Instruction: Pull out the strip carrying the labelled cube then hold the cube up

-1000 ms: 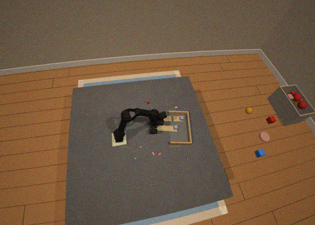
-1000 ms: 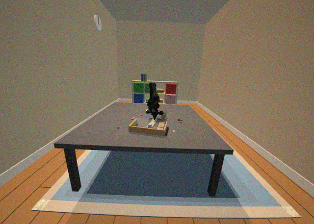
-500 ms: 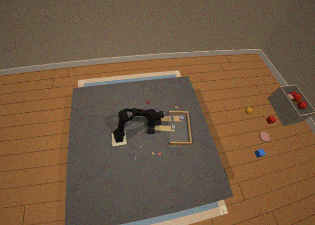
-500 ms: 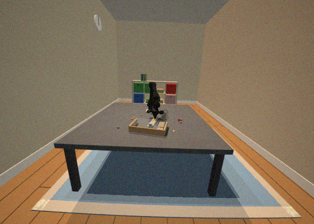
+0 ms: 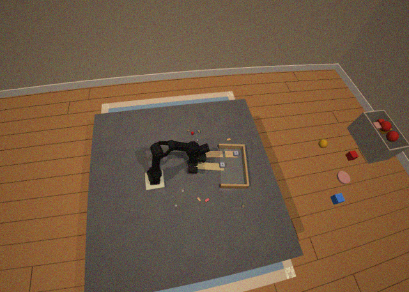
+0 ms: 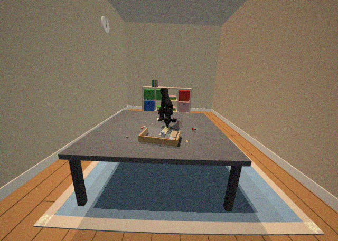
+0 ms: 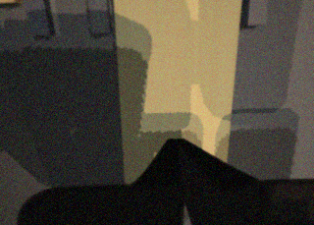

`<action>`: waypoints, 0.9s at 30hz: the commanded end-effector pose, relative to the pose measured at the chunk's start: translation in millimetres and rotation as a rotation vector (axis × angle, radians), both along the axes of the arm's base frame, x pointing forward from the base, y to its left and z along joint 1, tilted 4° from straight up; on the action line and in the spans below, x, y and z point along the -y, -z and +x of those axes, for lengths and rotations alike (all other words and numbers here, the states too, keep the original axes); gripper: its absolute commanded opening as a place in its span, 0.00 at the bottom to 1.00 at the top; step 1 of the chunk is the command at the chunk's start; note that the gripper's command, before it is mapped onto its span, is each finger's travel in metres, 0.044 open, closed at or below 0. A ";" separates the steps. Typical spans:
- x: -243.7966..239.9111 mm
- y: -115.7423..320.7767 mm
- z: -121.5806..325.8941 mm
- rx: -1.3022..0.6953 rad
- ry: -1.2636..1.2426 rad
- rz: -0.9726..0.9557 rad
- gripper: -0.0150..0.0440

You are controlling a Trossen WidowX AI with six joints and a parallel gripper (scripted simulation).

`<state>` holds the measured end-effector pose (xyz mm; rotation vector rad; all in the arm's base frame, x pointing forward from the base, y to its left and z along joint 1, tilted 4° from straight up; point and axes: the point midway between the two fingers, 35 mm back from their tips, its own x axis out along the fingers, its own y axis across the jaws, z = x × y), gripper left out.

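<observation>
One pale yellow strip (image 5: 209, 166) (image 7: 196, 53) looks unbroken in the top view. Its far end is just inside the open side of the wooden-walled tray (image 5: 246, 167) (image 6: 158, 141), with a pale marked cube (image 5: 222, 165) (image 6: 162, 133) on that end. A second strip (image 5: 215, 154) (image 6: 174, 133) lies beside it, with a dark gap between it and a further piece (image 5: 228, 154). Another pale marked cube (image 5: 236, 153) (image 6: 171, 137) sits on that piece. My gripper (image 6: 167, 127) (image 7: 175, 146) is shut and empty, tips down at the unbroken strip's surface; contact is hard to tell.
Small red bits (image 5: 192, 133) (image 5: 207, 199) and a tan chip (image 5: 228, 139) lie around the tray on the grey table (image 5: 131, 232). The tray's walls stand on three sides. A dotted tan piece shows at the wrist view's corner.
</observation>
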<state>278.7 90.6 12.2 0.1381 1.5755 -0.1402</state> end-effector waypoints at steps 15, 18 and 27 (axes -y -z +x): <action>-4.4 4.2 -33.7 -0.028 -0.002 0.000 0.25; -5.1 4.1 -38.4 -0.029 -0.002 0.000 0.25; -7.1 3.7 -52.2 -0.030 -0.002 0.000 0.25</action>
